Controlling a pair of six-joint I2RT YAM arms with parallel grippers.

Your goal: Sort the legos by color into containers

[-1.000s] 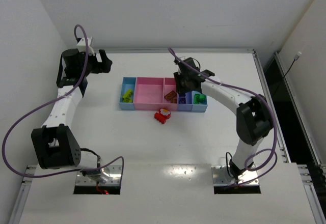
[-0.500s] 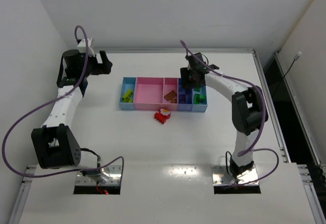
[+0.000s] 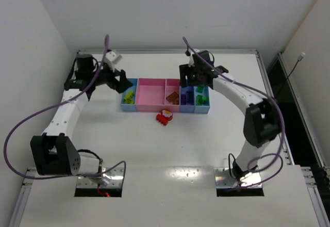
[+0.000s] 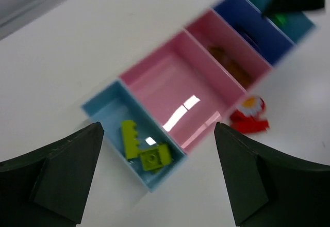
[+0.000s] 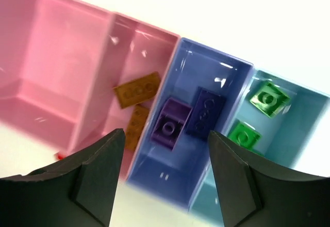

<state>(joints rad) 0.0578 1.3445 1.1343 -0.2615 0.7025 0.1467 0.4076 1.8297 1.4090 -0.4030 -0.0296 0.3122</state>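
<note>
The containers (image 3: 154,106) are a joined row of bins mid-table. The left light blue bin (image 4: 105,111) holds two yellow-green legos (image 4: 148,149). The large pink bin (image 4: 172,90) looks empty. The small pink bin holds two orange legos (image 5: 136,92). The blue-violet bin (image 5: 170,178) holds two purple legos (image 5: 169,125). The right light blue bin holds green legos (image 5: 268,99). A red lego (image 3: 165,116) with a pale top lies on the table in front of the row. My left gripper (image 4: 160,183) is open above the left bin's near corner. My right gripper (image 5: 165,183) is open over the blue-violet bin.
The white table (image 3: 170,149) is walled on the left and at the back. A raised rail (image 3: 269,93) runs along its right edge. Purple cables (image 3: 31,124) loop from both arms.
My left arm has swung right, from the table's far left corner to the left end of the containers. My right gripper has shifted slightly back and turned over the blue-violet bin.
</note>
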